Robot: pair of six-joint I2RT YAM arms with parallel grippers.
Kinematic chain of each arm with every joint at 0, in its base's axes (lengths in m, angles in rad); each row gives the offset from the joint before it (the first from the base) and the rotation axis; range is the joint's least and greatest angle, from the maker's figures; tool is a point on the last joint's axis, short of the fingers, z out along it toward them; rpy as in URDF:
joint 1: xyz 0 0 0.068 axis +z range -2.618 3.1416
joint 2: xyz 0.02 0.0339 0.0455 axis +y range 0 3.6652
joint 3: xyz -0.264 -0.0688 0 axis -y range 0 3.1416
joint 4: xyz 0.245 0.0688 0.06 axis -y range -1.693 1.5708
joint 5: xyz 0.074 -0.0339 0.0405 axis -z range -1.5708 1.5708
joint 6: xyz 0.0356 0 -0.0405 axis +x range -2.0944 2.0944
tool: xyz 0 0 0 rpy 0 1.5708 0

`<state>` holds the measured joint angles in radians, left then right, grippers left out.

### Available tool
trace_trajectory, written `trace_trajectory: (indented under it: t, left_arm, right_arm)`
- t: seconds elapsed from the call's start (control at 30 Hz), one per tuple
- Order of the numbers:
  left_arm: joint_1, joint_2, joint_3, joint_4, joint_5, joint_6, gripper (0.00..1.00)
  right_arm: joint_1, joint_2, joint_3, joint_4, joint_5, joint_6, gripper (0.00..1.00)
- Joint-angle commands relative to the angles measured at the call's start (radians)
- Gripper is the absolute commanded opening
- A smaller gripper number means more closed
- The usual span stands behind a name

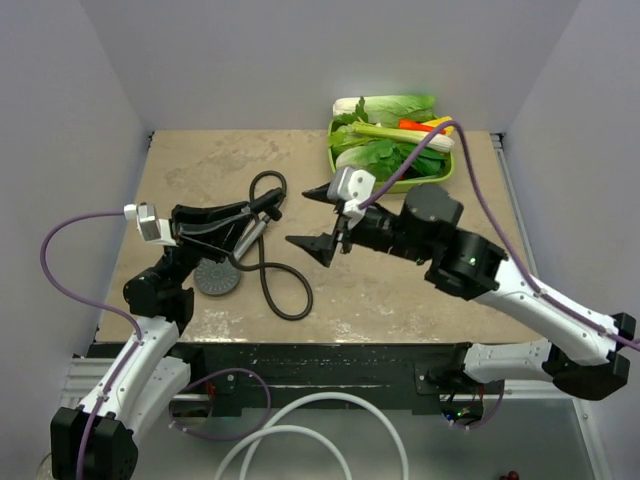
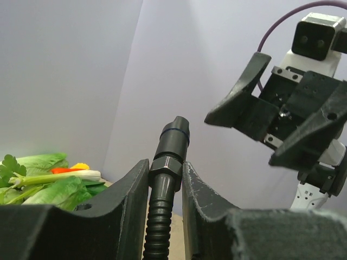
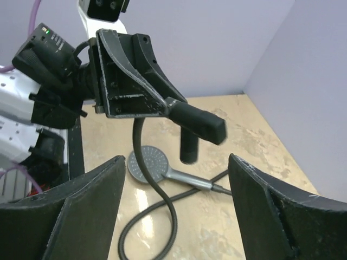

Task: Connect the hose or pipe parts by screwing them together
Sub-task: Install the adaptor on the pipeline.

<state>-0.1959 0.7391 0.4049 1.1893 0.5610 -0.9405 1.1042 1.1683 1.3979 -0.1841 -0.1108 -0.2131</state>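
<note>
Black fingers nearly together, the left tool (image 2: 165,168) grips the hose (image 2: 172,138) at its end nut, with the connector tip standing up past the fingertips, raised above the bench (image 1: 200,165). Below and just right of that arm, the shower head (image 1: 217,279) lies on the bench, its handle angled toward the back. The rest of the hose trails down and curls in loops on the bench beside the handle. Further right, the right tool (image 1: 303,217) hangs in the air with its jaws spread wide, holding nothing, facing the left tool and near it but apart. At the back right sits a green tray (image 1: 447,172) of vegetables (image 1: 385,150).
</note>
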Motion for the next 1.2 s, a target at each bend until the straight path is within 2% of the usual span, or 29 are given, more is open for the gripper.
trace_trajectory:
  t: [0.0,0.17,0.37,0.5,0.53,0.77,0.93,1.07,1.1,1.17]
  left_arm:
    - [0.015,-0.014,0.061,0.099,-0.046,-0.021,0.0]
    - [0.027,-0.024,0.081,0.093,-0.036,-0.037,0.0]
    - [0.03,-0.029,0.091,0.104,-0.012,-0.058,0.0]
    - [0.029,-0.029,0.091,0.118,0.026,-0.084,0.0]
    - [0.029,-0.03,0.091,0.118,0.031,-0.087,0.0]
    - [0.026,-0.027,0.095,0.122,0.046,-0.09,0.0]
    - [0.026,-0.026,0.101,0.124,0.042,-0.089,0.0]
    - [0.024,-0.023,0.112,0.127,0.039,-0.092,0.0]
    - [0.024,-0.02,0.112,0.127,0.036,-0.095,0.0]
    - [0.024,-0.02,0.12,0.124,0.036,-0.092,0.0]
  right_arm:
    - [-0.101,-0.007,0.11,-0.255,-0.271,-0.043,0.83]
    - [-0.188,-0.002,0.102,-0.23,-0.375,-0.057,0.85]
    - [-0.317,0.07,0.076,-0.066,-0.559,0.0,0.89]
    - [-0.394,0.161,0.183,-0.028,-0.665,0.008,0.89]
    - [-0.405,0.178,0.203,-0.011,-0.738,0.014,0.89]
    - [-0.42,0.327,0.335,0.063,-0.93,0.096,0.82]
    - [-0.418,0.343,0.351,-0.064,-0.94,0.029,0.75]
    - [-0.42,0.338,0.323,-0.133,-0.796,-0.054,0.61]
    - [-0.42,0.344,0.323,-0.159,-0.74,-0.063,0.59]
    - [-0.419,0.355,0.319,-0.179,-0.74,-0.086,0.61]
